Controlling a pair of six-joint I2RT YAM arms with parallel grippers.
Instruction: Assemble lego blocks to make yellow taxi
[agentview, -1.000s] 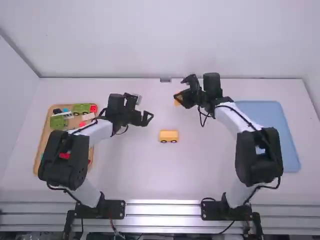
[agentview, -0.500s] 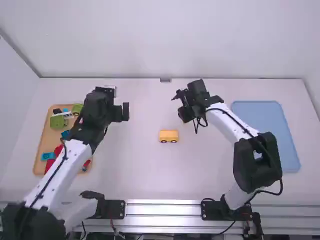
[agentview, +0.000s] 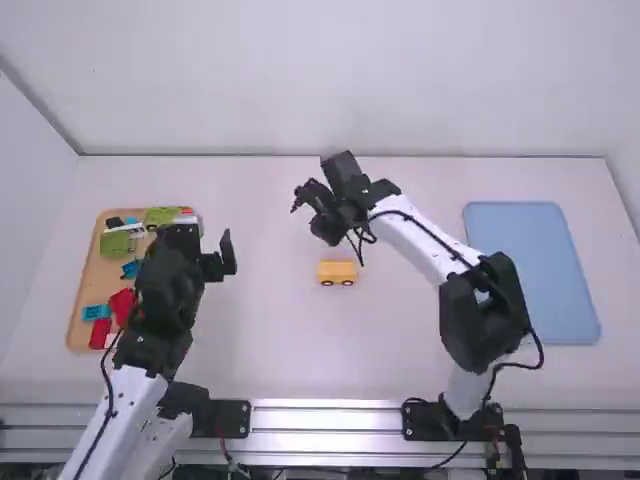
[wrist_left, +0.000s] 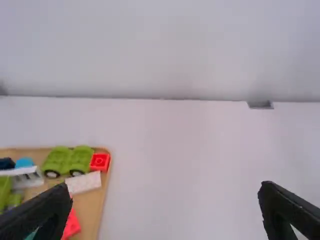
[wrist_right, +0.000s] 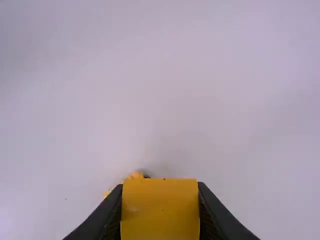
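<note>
Many coloured blocks (agentview: 116, 243) in tan tray (agentview: 88, 280).

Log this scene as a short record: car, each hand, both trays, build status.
car: yellow wheeled piece, standing on the table between the two trays
right hand: closed on a yellow block
left hand: open, nothing between its fingers
wooden tray: holds loose pieces, among them a green wheeled piece, a red block and a white block
blue tray: on the right side of the table
build status: held block not yet on the wheeled piece
</note>
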